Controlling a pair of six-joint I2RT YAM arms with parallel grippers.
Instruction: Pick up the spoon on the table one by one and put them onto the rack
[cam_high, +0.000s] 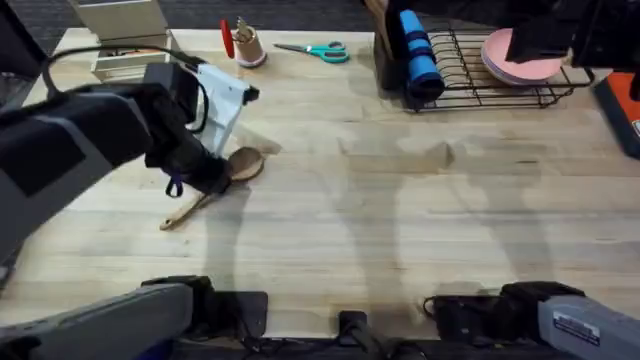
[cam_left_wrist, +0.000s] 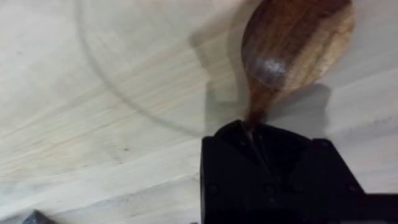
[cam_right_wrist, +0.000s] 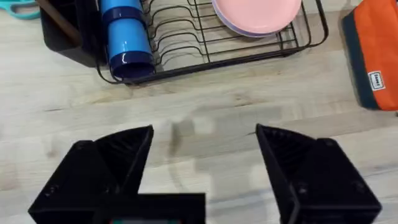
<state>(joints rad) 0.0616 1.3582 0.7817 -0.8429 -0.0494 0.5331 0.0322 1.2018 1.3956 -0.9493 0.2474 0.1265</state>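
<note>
A reddish-brown wooden spoon lies on the left half of the table, its thin handle running toward the near left. My left gripper is shut on the spoon's neck just behind the bowl. The left wrist view shows the spoon bowl sticking out past the left gripper. The black wire rack stands at the far right. My right gripper is open over bare table in front of the rack, with nothing between its fingers.
The rack holds a blue cup and pink plates. A brown wooden handle stands in its black cutlery holder. Teal scissors, a small cup and a beige organiser line the far edge. An orange item lies far right.
</note>
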